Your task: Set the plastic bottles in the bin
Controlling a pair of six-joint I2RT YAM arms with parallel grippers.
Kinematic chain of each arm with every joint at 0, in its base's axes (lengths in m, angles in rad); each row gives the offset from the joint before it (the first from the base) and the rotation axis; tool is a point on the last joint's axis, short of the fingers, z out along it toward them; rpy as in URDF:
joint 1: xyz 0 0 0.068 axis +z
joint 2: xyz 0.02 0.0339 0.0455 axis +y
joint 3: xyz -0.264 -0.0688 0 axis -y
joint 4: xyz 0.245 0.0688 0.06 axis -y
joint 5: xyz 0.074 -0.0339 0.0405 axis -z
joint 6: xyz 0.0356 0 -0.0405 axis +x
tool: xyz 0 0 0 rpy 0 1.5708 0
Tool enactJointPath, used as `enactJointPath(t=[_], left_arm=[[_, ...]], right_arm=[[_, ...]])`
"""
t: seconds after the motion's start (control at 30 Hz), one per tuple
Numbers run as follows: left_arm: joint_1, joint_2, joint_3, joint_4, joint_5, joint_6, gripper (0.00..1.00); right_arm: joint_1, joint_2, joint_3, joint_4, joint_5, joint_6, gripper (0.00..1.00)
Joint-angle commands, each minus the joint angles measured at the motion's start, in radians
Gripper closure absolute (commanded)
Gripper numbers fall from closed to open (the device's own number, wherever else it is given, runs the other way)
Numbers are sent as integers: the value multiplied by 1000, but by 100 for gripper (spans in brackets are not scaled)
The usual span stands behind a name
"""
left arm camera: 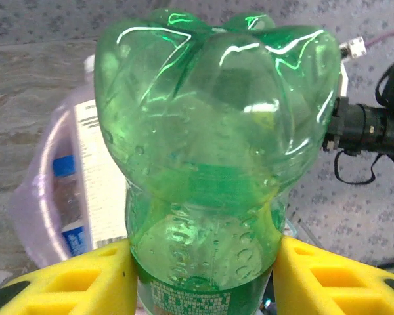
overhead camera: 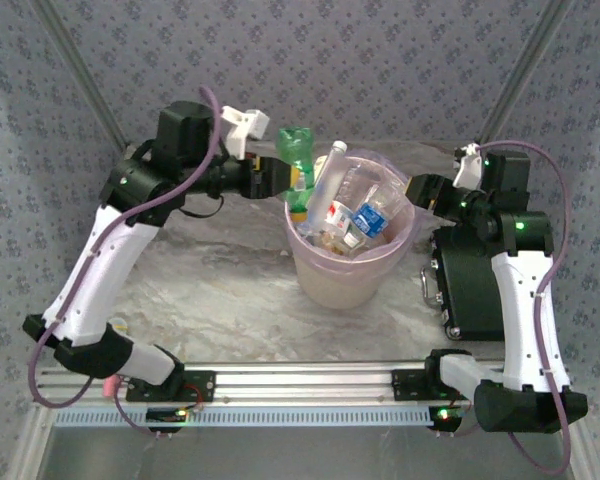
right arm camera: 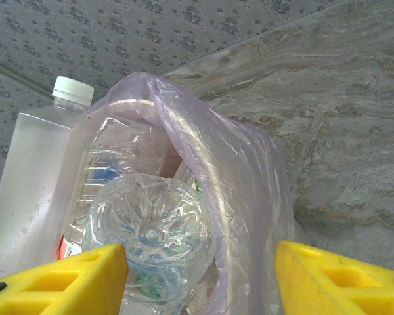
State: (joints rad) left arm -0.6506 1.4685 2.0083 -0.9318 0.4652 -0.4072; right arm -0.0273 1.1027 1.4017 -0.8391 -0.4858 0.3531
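My left gripper (overhead camera: 283,178) is shut on a green plastic bottle (overhead camera: 298,158), holding it above the left rim of the bin (overhead camera: 345,280). In the left wrist view both yellow pads (left arm camera: 79,279) press the green bottle (left arm camera: 210,144) at its narrow waist. The beige bin has a pink-purple bag (right arm camera: 230,170) and holds several clear bottles, one of them tall with a white cap (right arm camera: 33,177). At the bin's right rim my right gripper (overhead camera: 420,190) stands open. The bag's edge and a clear bottle's base (right arm camera: 148,226) lie between its fingers (right arm camera: 341,282).
A black case (overhead camera: 470,285) lies on the table just right of the bin, under my right arm. An aluminium rail (overhead camera: 310,385) runs along the near edge. Patterned walls close in the back and both sides.
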Motion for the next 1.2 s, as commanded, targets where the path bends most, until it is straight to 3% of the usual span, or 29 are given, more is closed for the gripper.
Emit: enactJointPath(t=[0.0, 0.1, 0.3, 0.47, 0.63, 0.87, 0.97, 1.03, 1.17], left_arm=[[-44, 71, 76, -43, 39, 56, 49], [-76, 179, 172, -115, 75, 67, 50], [-141, 393, 455, -368, 23, 156, 50], [-158, 468, 531, -452, 20, 186, 51], [-172, 459, 500, -476, -11, 213, 49], [-192, 452, 491, -481, -28, 280, 26], [-192, 438, 494, -442, -24, 280, 22], [-192, 422, 486, -399, -22, 265, 24], [-193, 388, 414, -270, 3, 218, 39]], right_arm=[[10, -3, 11, -5, 5, -26, 38], [10, -1, 3, -3, 17, -36, 37], [7, 0, -14, -7, 22, -51, 37], [-6, -7, -10, -16, 30, -66, 37], [-16, -4, -8, -19, 20, -71, 37], [-15, -9, 13, -20, 16, -65, 34], [-10, -7, 26, -19, 6, -59, 33], [-3, -6, 35, -18, 3, -56, 34], [22, 9, 59, -1, -2, -45, 37]])
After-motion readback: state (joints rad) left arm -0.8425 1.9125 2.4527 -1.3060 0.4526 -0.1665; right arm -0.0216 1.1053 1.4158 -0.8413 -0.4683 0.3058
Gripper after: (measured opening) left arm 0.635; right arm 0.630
